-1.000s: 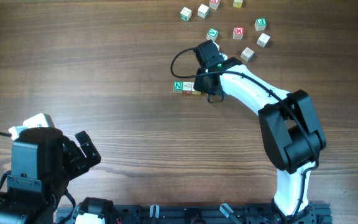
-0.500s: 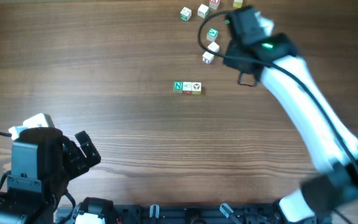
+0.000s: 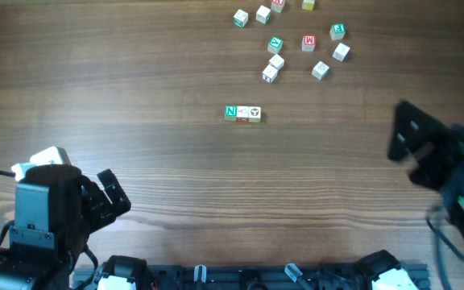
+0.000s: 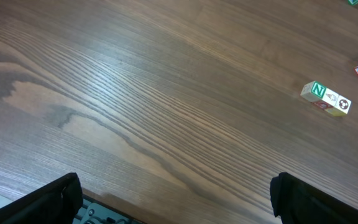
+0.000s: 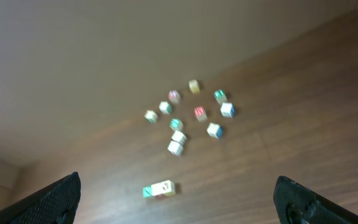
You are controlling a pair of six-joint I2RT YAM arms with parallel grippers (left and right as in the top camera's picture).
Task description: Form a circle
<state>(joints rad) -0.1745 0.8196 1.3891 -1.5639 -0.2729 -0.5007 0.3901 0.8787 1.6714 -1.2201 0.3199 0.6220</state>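
The circle's grouping is a short straight row of three touching letter cubes in mid table, a green N at its left end. The same row shows at the right of the left wrist view and low in the blurred right wrist view. Several loose cubes lie scattered at the far side, two of them touching. My right gripper hangs blurred near the right edge, far from the row, open and empty. My left gripper rests at the near left, open and empty.
The wooden table carries nothing else. The left arm's wrist and gripper fill the near left corner. A black rail runs along the near edge.
The right arm left the row, swung past the loose cubes and pulled back to the right edge. Its jaws went from shut to open. The left arm has not moved.
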